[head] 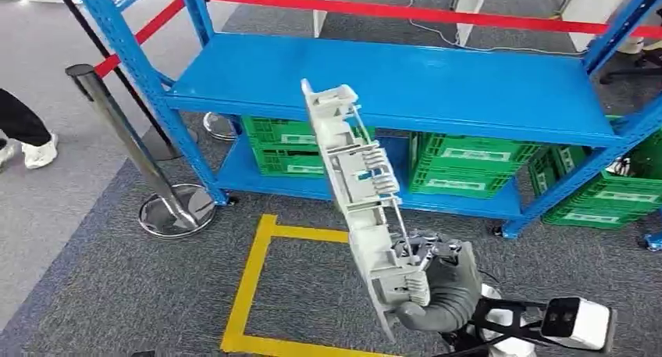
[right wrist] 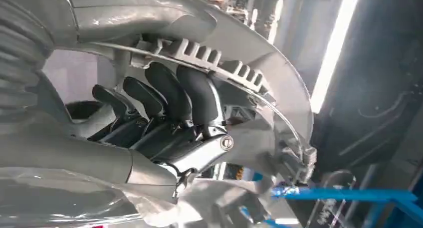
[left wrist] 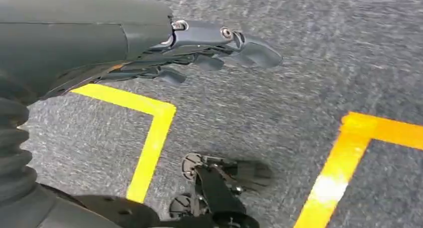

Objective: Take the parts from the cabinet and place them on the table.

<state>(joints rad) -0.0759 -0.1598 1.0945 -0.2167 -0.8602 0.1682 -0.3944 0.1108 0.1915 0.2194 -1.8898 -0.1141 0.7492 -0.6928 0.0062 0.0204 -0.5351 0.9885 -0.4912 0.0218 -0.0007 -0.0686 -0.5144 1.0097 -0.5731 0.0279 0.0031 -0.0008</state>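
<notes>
The right robot hand (head: 437, 275) grasps the long grey ribbed plastic part (head: 355, 185) at its lower end, holding it upright for carrying. The left robot hand (left wrist: 209, 51) hangs released. Beyond stands the blue metal shelving cabinet (head: 390, 83).

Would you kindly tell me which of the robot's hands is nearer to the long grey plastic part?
The right. The right hand grips the grey plastic part at its lower end, fingers wrapped around it. The left hand hangs over the grey carpet, holding nothing.
</notes>
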